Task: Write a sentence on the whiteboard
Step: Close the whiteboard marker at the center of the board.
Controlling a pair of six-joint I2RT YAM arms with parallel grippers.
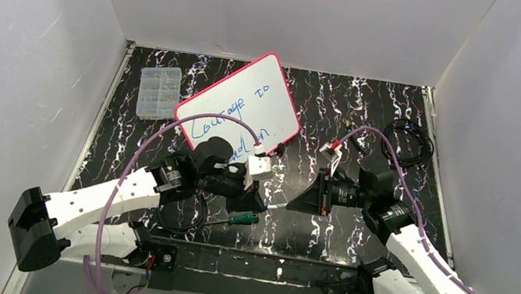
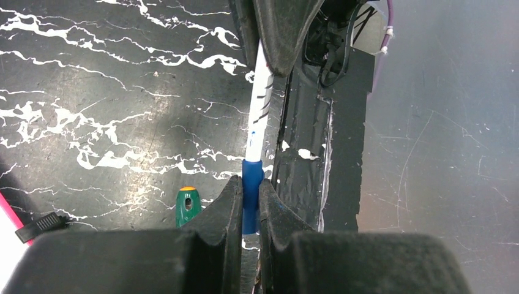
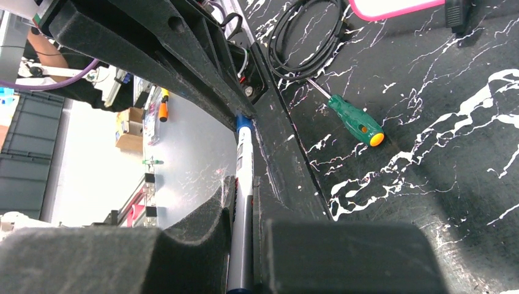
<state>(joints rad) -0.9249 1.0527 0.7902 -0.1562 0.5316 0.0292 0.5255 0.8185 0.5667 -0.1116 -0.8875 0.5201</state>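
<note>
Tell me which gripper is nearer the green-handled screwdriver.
Left. The left gripper sits right beside the handle end of the green-handled screwdriver. The right gripper is farther off to the right, at the other end of the marker that both sets of jaws clamp.

Whiteboard (image 1: 250, 90): white, pink-red frame; sentence (image 1: 235, 115) blue. Table (image 1: 358, 107): black, white marble veining. Marker (image 2: 257, 122): white barrel, blue cap between black jaws of the left gripper (image 2: 251, 182). Screwdriver (image 2: 188, 208) beside them: green handle, orange end.
</note>
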